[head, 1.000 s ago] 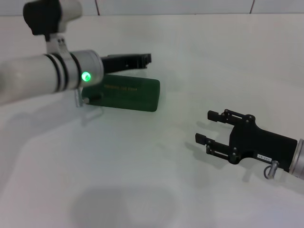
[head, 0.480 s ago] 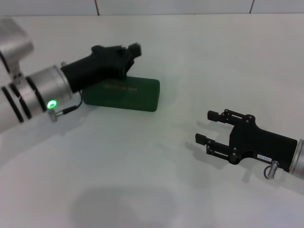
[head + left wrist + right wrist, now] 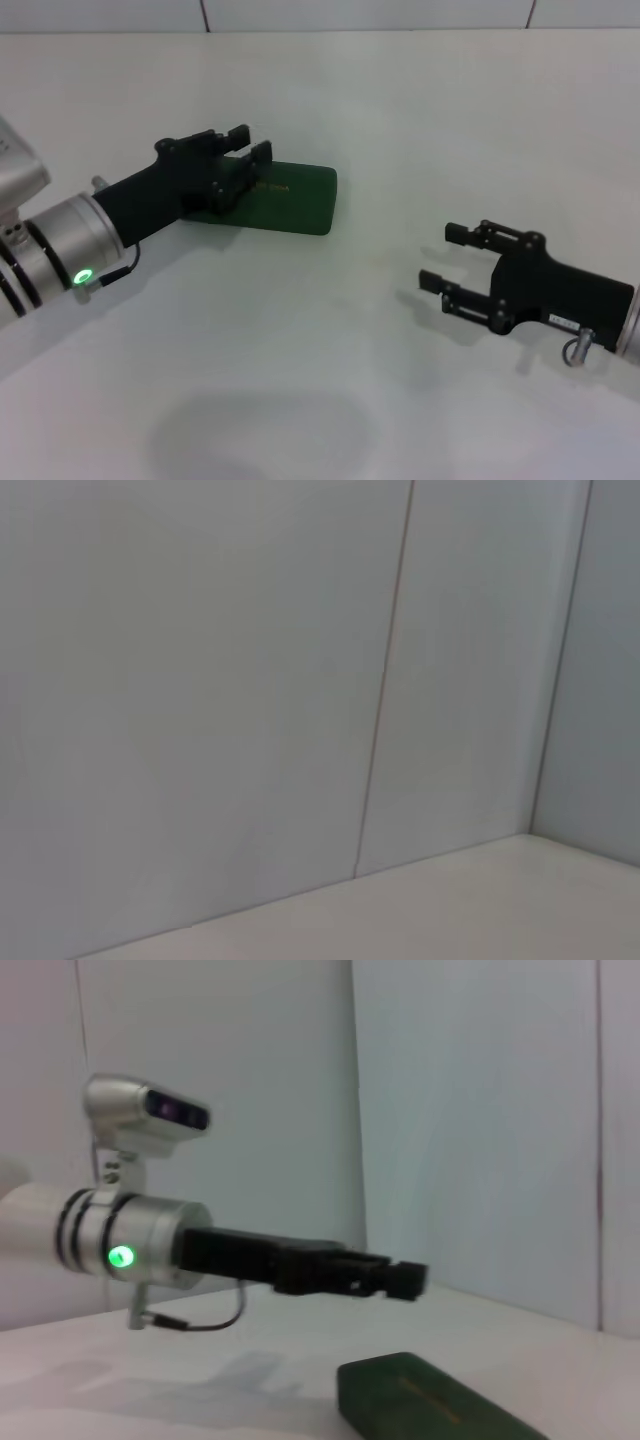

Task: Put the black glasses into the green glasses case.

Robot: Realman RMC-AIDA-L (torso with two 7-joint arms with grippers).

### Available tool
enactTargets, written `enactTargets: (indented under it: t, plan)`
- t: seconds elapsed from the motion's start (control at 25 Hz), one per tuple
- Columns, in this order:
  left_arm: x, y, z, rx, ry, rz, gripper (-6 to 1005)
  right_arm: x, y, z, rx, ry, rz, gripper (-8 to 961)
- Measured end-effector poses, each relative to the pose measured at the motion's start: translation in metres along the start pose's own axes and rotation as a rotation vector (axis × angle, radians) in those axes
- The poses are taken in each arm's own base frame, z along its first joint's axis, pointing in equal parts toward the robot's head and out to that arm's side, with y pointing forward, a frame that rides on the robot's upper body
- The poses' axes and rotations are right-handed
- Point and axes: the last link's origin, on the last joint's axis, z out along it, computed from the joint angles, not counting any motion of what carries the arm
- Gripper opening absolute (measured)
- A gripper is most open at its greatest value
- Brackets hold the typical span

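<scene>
White table (image 3: 330, 380) carries the green glasses case (image 3: 290, 197), lid closed, so I cannot see inside; the black glasses appear in no view. My left gripper (image 3: 250, 158) hovers over its left end with fingers nearly closed and empty. My right gripper (image 3: 443, 257) waits well apart, fingers spread. Descending carelessly may push the case sliding away.

- A smooth, matt white tabletop (image 3: 330, 380) spreads wide across the head view, evenly lit, with soft grey shadows pooled on it
- Behind its far edge stands a wall of pale grey flat panels (image 3: 200, 680), split by thin dark vertical seams (image 3: 385, 680)
- The panels meet the tabletop in a clean straight line
</scene>
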Motion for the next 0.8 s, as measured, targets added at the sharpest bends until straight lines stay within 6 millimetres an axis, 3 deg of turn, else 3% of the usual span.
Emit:
enactTargets:
  t: [0.12, 0.44, 0.68, 0.8]
  plan:
    - [-0.001, 0.002, -0.011, -0.014, 0.010, 0.020, 154, -0.004, -0.008, -0.006, 0.027, -0.013, -0.008, 648]
    - [0.000, 0.019, -0.065, -0.209, -0.040, 0.145, 583, -0.022, -0.022, -0.035, -0.040, -0.053, -0.077, 648]
    - [-0.009, 0.033, -0.089, -0.358, -0.183, 0.108, 812, -0.024, -0.018, -0.058, -0.158, -0.022, -0.117, 648]
    - [-0.018, 0.037, -0.098, -0.362, -0.214, 0.102, 850, -0.019, -0.014, -0.061, -0.169, -0.003, -0.109, 648]
